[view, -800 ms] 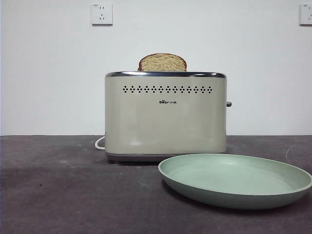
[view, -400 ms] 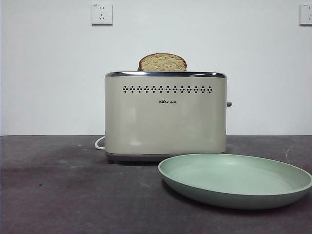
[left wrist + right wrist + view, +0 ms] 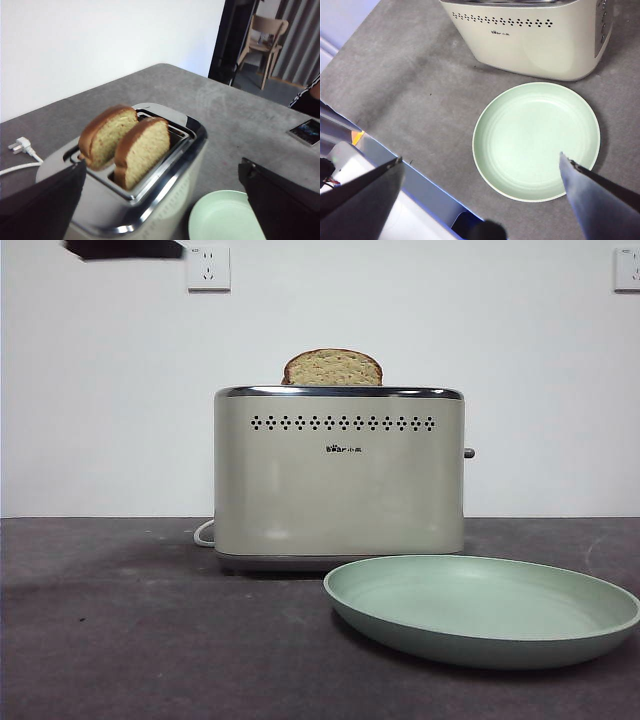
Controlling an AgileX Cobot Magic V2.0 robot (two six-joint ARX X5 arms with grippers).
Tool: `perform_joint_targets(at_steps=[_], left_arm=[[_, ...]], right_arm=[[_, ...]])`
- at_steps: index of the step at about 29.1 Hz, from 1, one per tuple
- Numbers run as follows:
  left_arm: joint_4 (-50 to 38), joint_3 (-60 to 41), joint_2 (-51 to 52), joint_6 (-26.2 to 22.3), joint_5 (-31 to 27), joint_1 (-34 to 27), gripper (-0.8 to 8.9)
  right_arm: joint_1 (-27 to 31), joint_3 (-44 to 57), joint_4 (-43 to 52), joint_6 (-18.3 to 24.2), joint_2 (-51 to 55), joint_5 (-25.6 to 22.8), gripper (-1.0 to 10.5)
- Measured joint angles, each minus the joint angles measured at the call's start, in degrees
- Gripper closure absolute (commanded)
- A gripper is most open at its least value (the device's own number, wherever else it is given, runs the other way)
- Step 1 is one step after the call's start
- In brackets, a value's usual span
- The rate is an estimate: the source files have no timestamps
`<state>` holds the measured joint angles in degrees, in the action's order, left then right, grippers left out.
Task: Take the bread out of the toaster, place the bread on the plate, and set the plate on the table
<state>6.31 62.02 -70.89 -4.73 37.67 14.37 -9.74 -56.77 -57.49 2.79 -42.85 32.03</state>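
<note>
Left wrist view shows the left pincer, jaws spread and empty, above the toaster whose slot props the bread upright beside the plate, ready for grasping.

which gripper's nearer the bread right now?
Left. The left gripper, jaws open, hangs above the toaster facing the bread. The right gripper, also open, is above the plate.

My front camera sits low, facing the toaster closely; both wrist cameras look down, sharing the plate.
</note>
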Motion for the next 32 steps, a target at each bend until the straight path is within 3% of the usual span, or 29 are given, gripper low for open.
perform_joint_targets(at_steps=[12,24,32], left_arm=[[-1.8,12.0,-19.3,-6.6,-4.7,6.9,2.79],[-4.8,12.6,-27.7,-9.4,-8.3,9.6,3.03],[-5.6,12.6,-28.0,-9.7,-10.6,10.6,8.29]], right_arm=[[0.0,0.0,-0.3,0.0,0.0,-0.5,4.0],[0.0,0.0,-1.4,0.0,0.0,-0.7,4.1],[0.0,0.0,-1.4,0.0,0.0,-0.7,4.1]])
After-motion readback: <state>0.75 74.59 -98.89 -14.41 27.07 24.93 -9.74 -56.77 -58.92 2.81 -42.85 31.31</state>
